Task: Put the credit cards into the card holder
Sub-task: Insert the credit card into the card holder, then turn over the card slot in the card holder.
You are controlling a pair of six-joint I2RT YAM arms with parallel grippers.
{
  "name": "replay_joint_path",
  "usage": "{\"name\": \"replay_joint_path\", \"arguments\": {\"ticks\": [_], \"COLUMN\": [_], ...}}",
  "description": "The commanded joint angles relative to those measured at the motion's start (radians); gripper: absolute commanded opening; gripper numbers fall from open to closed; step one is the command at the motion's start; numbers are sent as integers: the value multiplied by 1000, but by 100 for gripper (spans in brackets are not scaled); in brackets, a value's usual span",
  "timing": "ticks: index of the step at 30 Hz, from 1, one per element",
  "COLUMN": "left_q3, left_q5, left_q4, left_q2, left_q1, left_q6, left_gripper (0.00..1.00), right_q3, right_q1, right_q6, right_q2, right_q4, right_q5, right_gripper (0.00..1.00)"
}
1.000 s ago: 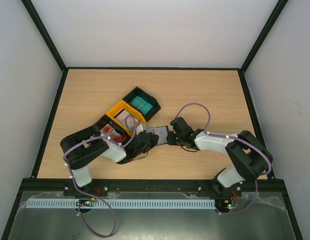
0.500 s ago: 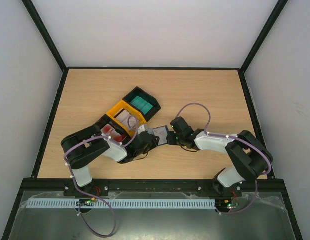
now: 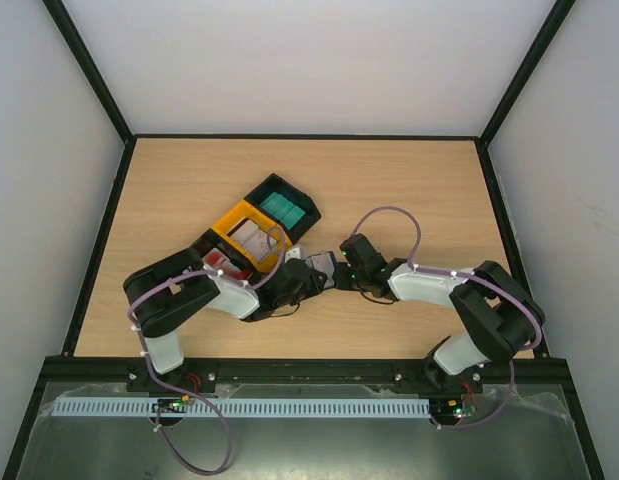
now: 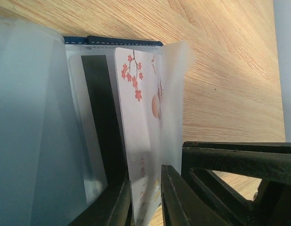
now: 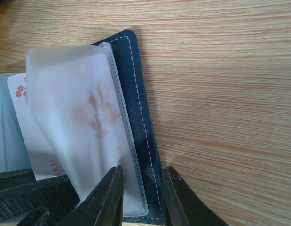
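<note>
The navy card holder (image 3: 320, 266) lies open on the table between my two grippers. In the right wrist view my right gripper (image 5: 143, 197) is part open over the holder's stitched navy cover (image 5: 136, 103) and a clear sleeve (image 5: 74, 108), which curls up. My left gripper (image 4: 145, 207) is letting go of a white credit card with red blossoms (image 4: 140, 117). The card stands partly inside a clear sleeve, next to the holder's navy edge (image 4: 112, 41). A corner of the card shows in the right wrist view (image 5: 20, 94). In the top view the left gripper (image 3: 307, 276) and right gripper (image 3: 339, 277) nearly touch.
A yellow tray (image 3: 232, 220) with a whitish card, a black tray (image 3: 307, 207) with green cards and a black tray (image 3: 205, 243) with a red-and-white card stand in a row at the left arm's far side. The table is bare wood elsewhere.
My left gripper has moved a little to the right with the card, closer to the right gripper. The right arm has stayed still.
</note>
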Motion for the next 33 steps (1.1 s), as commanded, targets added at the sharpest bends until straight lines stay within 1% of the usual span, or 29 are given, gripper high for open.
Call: {"name": "replay_joint_path", "arguments": {"ticks": [1, 11, 15, 19, 22, 23, 24, 25, 26, 29, 30, 31, 33], "left_q3": [0, 14, 25, 81, 116, 116, 109, 96, 79, 13, -5, -21, -52], "left_q5": [11, -50, -69, -111, -137, -135, -127, -113, -101, -31, -11, 9, 44], "left_q4": [-156, -298, -346, -470, -569, -592, -605, -610, -611, -583, -572, -557, -519], "left_q2": [-28, -174, -220, -266, -306, -321, -336, -349, -361, -381, -381, -382, -381], "left_q1": [-14, -15, -15, -12, 7, 18, 39, 57, 73, 116, 129, 137, 149], "left_q6": [47, 82, 90, 154, 193, 200, 204, 209, 208, 209, 206, 205, 212], "left_gripper": [22, 50, 60, 68, 71, 71, 67, 58, 52, 37, 35, 34, 37], "right_q3": [-22, -16, -3, 30, 67, 81, 99, 111, 125, 168, 181, 193, 213], "right_q1": [6, 5, 7, 6, 6, 7, 13, 22, 37, 88, 100, 111, 130], "right_q6": [13, 14, 11, 6, -4, -10, -16, -22, -25, -30, -31, -30, -33], "right_q2": [15, 13, 4, -38, -77, -83, -88, -88, -86, -67, -58, -48, -24], "right_q4": [-46, -58, -70, -118, -183, -203, -218, -231, -243, -272, -274, -273, -262], "right_q5": [13, 27, 30, 69, 133, 158, 180, 203, 237, 295, 304, 307, 298], "right_gripper": [23, 23, 23, 24, 29, 30, 31, 33, 35, 41, 42, 44, 45]}}
